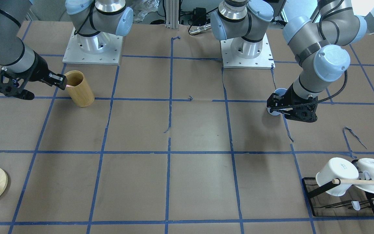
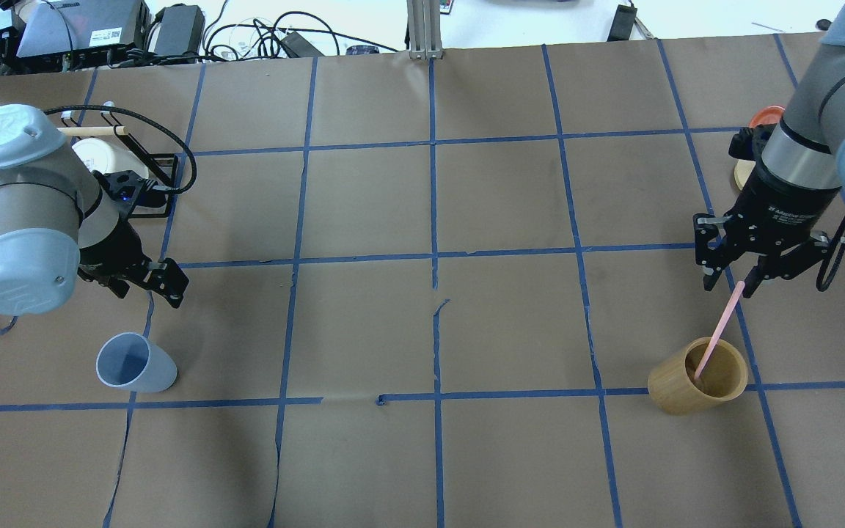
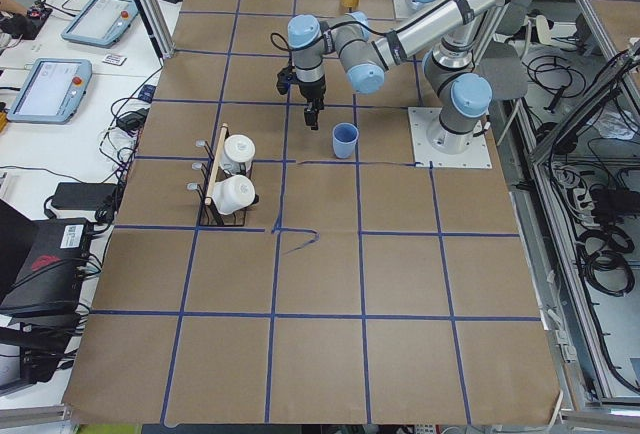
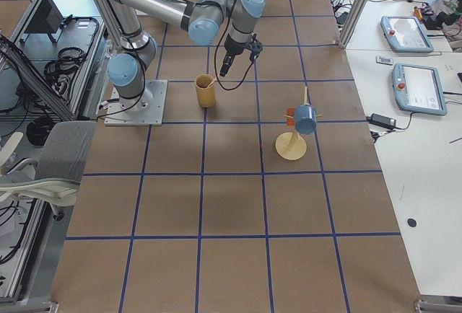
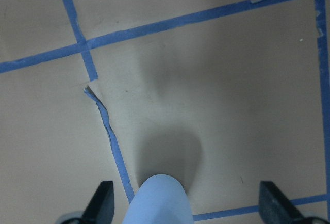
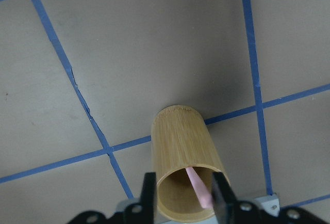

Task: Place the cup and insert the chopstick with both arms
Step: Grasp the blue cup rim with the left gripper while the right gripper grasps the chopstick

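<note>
Two cups: a bamboo cup [image 2: 672,390] on the robot's right side and a light blue cup [image 2: 136,364] on its left, both upright on the table [image 2: 430,220], well apart from each other
Blue cup: mouth up, standing just beside a line of blue tape, with nothing touching it
Bamboo cup: standing on a blue tape line, with a pink chopstick [image 2: 717,330] inside it
Chopstick: lower end down in the bamboo cup, leaning over the rim, upper end up between the right gripper's fingers
Right gripper [image 2: 728,288]: hanging over the far rim of the bamboo cup and pointing down; its fingers stand farther apart than the chopstick is thick, so they are unclamped, and the stick lies close to one finger
Left gripper [image 2: 147,291]: just beyond the blue cup and clear of it, fingers spread wide and holding nothing; in the wrist view the cup's side shows at the bottom edge between the two fingertips
Table: covered in brown paper with a grid of blue tape
Mug rack [image 2: 166,183]: black wire, far left, carrying two white mugs [image 2: 103,158] and a wooden dowel [image 2: 92,130]
Cup tree [image 4: 292,147]: wooden, far right, with a blue cup and an orange one hanging on it
</note>
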You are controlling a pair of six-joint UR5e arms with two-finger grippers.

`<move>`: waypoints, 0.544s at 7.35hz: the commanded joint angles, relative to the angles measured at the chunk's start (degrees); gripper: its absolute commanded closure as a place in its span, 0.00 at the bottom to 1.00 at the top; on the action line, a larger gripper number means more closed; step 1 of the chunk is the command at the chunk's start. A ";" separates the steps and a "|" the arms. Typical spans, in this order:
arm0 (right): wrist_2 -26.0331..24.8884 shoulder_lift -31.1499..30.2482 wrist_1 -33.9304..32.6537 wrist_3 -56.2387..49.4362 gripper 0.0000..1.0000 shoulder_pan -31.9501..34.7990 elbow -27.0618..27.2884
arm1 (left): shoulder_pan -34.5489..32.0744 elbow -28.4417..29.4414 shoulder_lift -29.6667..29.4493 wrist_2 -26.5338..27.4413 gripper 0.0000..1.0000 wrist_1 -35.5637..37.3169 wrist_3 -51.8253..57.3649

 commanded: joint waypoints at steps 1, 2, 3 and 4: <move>-0.08 0.08 0.02 0.08 0.67 0.00 0.11 | 0.51 -1.67 -0.36 -0.18 0.30 -0.06 -0.28; -0.34 0.08 -0.16 0.08 0.67 0.00 0.55 | 0.51 -2.11 -0.79 -0.18 0.42 0.11 -0.11; -0.34 0.08 -0.25 0.17 0.67 -0.09 0.81 | 0.51 -2.03 -0.97 -0.18 0.62 0.03 -0.19; -0.34 0.08 -0.25 0.08 0.67 0.00 0.81 | 0.51 -2.03 -0.97 -0.10 0.86 0.03 -0.11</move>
